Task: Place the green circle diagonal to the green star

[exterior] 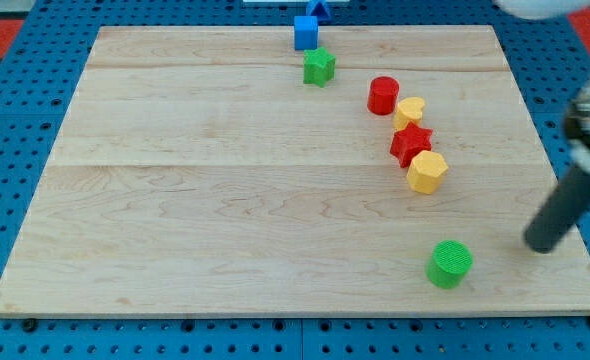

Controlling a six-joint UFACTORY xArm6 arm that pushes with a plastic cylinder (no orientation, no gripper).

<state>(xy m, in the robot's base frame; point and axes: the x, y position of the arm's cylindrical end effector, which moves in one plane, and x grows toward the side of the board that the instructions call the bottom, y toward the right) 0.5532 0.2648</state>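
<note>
— Green circle (449,264) first: where does it sit?

— Low on the wooden board (225,200), toward the view's right and close to the bottom edge. It lies flat with its ridged top face up, and nothing touches it.

— And the green star (319,67)?

— Far away, near the top edge around the middle of the board. A blue cube (305,32) stands just above it, nearly touching, and another blue piece (318,8) pokes in at the very top of the view, its shape cut off.

— Where is my tip (543,243)?

— On the board to the right of the green circle, a little higher in the view, with a clear gap between them. The dark rod slants up toward the right edge. It has no jaws to open or close; it is a plain rod and grips nothing.

— What else is on the board?

— A slanting row between the two green pieces, on the right half: a red cylinder (383,96), a yellow heart (409,111) pressed against it, a red star (411,144) below, then a yellow hexagon (427,172) touching the star. A blue pegboard (35,60) surrounds the board.
</note>
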